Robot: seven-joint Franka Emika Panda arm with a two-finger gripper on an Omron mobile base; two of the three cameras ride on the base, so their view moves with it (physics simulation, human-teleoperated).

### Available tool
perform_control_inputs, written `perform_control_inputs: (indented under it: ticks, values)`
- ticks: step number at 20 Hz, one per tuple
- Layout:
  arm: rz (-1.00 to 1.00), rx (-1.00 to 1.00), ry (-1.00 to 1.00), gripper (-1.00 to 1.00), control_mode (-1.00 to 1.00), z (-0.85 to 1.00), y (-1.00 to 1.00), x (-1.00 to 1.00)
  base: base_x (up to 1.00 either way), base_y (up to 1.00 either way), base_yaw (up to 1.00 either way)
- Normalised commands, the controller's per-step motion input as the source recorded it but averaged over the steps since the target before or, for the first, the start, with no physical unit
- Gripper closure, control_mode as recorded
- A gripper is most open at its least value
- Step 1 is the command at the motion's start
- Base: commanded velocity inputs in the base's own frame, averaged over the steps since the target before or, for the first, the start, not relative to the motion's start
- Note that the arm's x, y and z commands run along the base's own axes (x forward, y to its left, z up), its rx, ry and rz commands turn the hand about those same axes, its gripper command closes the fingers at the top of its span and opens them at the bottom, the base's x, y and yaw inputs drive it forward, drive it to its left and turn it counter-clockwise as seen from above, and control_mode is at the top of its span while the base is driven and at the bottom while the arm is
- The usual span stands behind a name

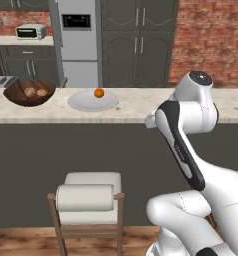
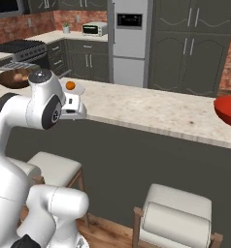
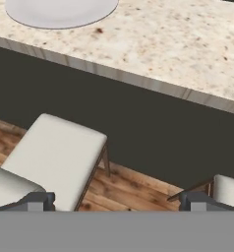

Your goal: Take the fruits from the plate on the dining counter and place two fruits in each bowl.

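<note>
The pale plate lies on the dining counter with one orange fruit on it. To its left, the dark wood bowl holds two fruits, a reddish one and a peach-tan one. The red bowl sits far right on the counter. My gripper is open and holds nothing. It hangs in front of the counter's edge, to the right of the plate, looking down at the counter top and the floor.
Pale cushioned stools stand on the wood floor below the counter's dark front. My own arm blocks part of the counter. A fridge and a back counter with a toaster oven stand behind.
</note>
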Motion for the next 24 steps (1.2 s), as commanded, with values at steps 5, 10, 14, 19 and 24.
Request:
perform_control_inputs:
  ticks: [5,10,14,19,24]
  values:
    - [0.0,0.0,0.0,-1.0,1.0,0.0,0.0,0.0,0.0,0.0,0.0]
    - [0.0,0.0,0.0,-1.0,1.0,0.0,0.0,0.0,0.0,0.0,0.0]
    - [0.0,0.0,0.0,-1.0,1.0,0.0,0.0,0.0,0.0,0.0,0.0]
    - [0.0,0.0,-0.04,-1.0,-1.0,0.0,0.04,-0.01,0.0,0.0,0.0]
    - [0.0,0.01,-0.32,-1.0,-1.0,0.26,0.0,-0.07,0.0,0.0,0.0]
